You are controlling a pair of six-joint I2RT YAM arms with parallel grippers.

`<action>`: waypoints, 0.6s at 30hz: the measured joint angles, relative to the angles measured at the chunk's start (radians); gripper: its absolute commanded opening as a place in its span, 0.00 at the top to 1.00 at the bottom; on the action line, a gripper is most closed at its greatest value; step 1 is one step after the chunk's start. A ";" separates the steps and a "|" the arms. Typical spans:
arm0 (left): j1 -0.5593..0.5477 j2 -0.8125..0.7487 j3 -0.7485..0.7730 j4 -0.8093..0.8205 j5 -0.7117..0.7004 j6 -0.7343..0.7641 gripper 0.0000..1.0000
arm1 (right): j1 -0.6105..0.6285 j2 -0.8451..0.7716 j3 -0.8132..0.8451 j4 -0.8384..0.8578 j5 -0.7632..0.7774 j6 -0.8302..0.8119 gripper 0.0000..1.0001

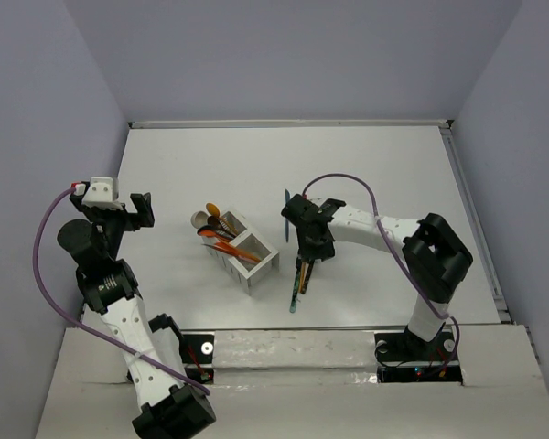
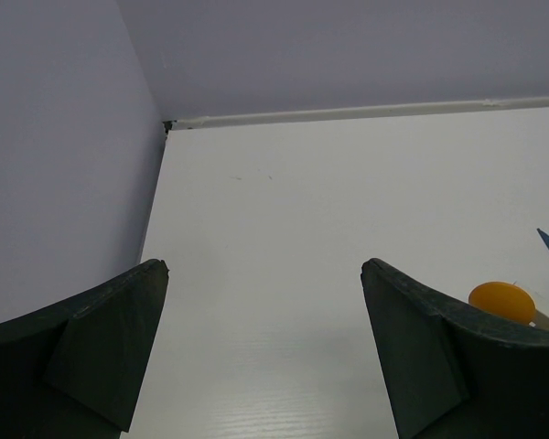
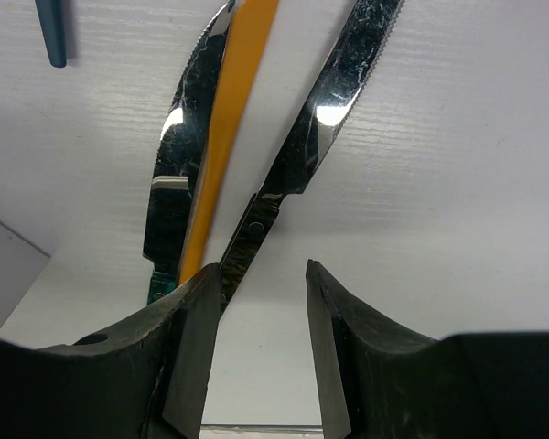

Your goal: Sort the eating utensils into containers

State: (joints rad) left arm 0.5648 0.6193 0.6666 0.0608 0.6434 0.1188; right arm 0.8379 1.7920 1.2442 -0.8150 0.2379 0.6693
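The white two-compartment box (image 1: 254, 265) stands mid-table. Its far compartment holds several spoons (image 1: 221, 236), orange, beige and brown; the near compartment holds orange utensils. A small bunch of knives (image 1: 299, 280) lies on the table right of the box. My right gripper (image 1: 307, 249) hangs just over them, open. In the right wrist view the right gripper (image 3: 263, 274) shows bare table between its fingers. An orange knife (image 3: 238, 101) and two shiny-bladed knives (image 3: 334, 101) run up from its left finger (image 3: 197, 320). My left gripper (image 1: 143, 209) is open and empty, left of the box.
A blue utensil (image 1: 287, 203) lies just beyond the right gripper; its end shows in the right wrist view (image 3: 51, 32). In the left wrist view an orange spoon bowl (image 2: 501, 300) peeks over the right finger. Walls close the table at the back and sides.
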 measured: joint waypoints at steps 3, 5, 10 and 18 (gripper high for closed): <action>0.000 0.000 0.000 0.002 0.000 0.000 0.01 | -0.001 0.007 0.005 0.000 -0.009 -0.011 0.52; 0.000 0.000 0.000 0.002 0.001 0.000 0.01 | -0.001 0.032 0.019 0.002 -0.013 -0.017 0.52; 0.000 -0.001 0.000 0.002 0.004 0.000 0.01 | -0.005 0.107 0.045 0.005 -0.026 -0.025 0.62; 0.001 -0.001 0.000 0.002 0.006 0.000 0.01 | -0.049 0.099 0.033 0.006 -0.030 -0.034 0.89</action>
State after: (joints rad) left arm 0.5655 0.6186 0.6662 0.0628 0.6491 0.1188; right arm 0.7887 1.8912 1.2774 -0.8089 0.2081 0.6350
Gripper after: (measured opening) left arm 0.989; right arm 0.239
